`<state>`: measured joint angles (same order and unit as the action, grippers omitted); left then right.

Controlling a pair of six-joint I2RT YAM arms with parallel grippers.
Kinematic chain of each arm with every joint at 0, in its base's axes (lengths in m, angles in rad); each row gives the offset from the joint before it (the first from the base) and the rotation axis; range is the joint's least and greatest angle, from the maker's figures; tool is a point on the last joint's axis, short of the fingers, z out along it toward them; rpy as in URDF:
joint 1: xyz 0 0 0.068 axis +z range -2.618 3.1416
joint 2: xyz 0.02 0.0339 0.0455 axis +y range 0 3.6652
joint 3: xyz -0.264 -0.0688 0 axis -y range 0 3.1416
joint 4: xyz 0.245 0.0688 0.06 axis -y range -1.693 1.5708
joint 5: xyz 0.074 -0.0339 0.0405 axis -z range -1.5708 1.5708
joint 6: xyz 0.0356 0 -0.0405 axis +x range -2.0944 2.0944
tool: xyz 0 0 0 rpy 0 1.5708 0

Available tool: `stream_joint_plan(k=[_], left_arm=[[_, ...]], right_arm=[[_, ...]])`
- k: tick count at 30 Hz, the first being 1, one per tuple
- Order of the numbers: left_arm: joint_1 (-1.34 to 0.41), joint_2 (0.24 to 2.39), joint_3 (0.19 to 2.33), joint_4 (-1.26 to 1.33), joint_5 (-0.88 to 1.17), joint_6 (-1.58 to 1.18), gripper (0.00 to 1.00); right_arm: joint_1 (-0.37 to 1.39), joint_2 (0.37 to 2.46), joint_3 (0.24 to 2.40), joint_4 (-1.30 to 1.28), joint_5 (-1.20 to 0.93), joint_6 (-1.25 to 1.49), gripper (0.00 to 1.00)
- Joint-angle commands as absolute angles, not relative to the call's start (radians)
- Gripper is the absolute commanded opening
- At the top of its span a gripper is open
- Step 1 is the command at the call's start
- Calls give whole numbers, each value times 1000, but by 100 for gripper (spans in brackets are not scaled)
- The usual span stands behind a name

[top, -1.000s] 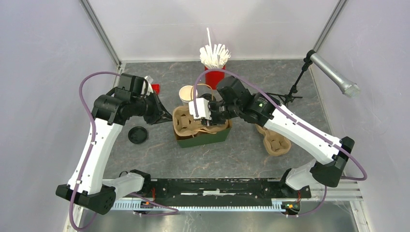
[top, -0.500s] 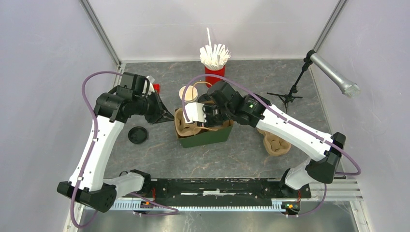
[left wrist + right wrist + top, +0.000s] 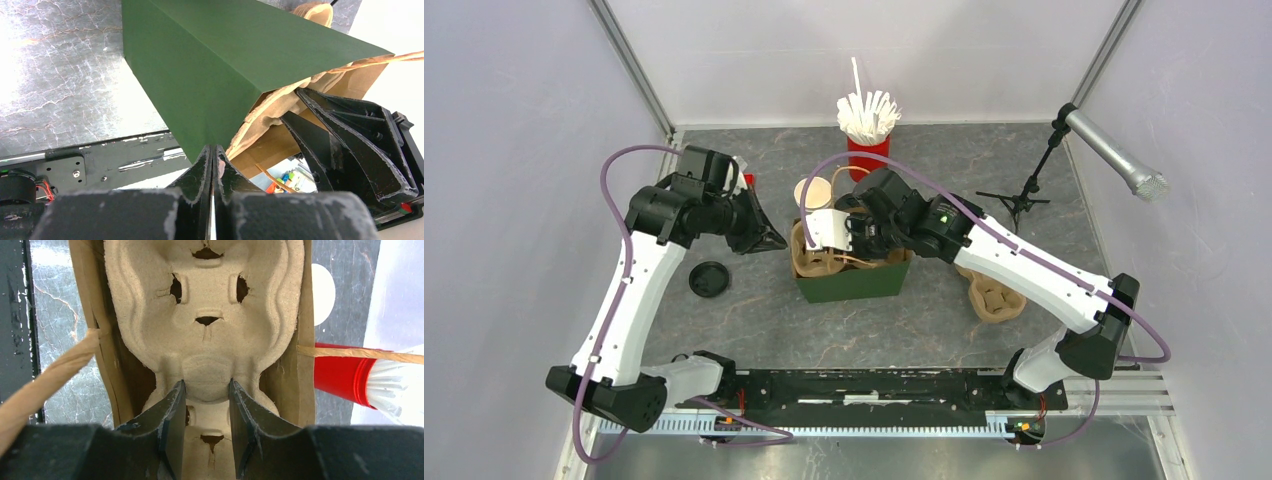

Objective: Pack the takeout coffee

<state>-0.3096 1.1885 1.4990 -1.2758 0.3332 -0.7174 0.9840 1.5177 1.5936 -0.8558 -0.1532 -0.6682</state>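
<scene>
the pulp carrier [image 3: 205,300] sits in the mouth of the green bag [image 3: 200,65], its middle ridge pinched by the jaws of the right gripper [image 3: 206,385]. the bag's rim is held by the left gripper [image 3: 212,152], jaws pressed together on the paper, likely to keep the mouth open. the takeout coffee is seen in no view; its look cannot be told.

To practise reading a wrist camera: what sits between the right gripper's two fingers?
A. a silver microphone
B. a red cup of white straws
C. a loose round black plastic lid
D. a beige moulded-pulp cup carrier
D: in the right wrist view the right gripper has a finger on either side of the central ridge of the beige moulded-pulp cup carrier, which lies within the green paper bag pinched by the left gripper.
</scene>
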Motion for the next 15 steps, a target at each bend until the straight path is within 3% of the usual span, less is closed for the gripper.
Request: stream_joint_plan(k=[1,5,8,15], left_arm=[[-307,1196,1547,-1254,332,-695,8],[-307,1197,1551,-1254,336,-695,20],[-306,1197,1549,-1244,343,-695,33],[-306,1197,1510,-1119,408,-733,48]], right_arm=[[988,1514,1616,-876,-103,-632,32],[989,1519,1597,-881,-68,-622,32],[989,1514,1583,-879,-66,-607,32],[986,1496,1568,-859,-47,-584,32]])
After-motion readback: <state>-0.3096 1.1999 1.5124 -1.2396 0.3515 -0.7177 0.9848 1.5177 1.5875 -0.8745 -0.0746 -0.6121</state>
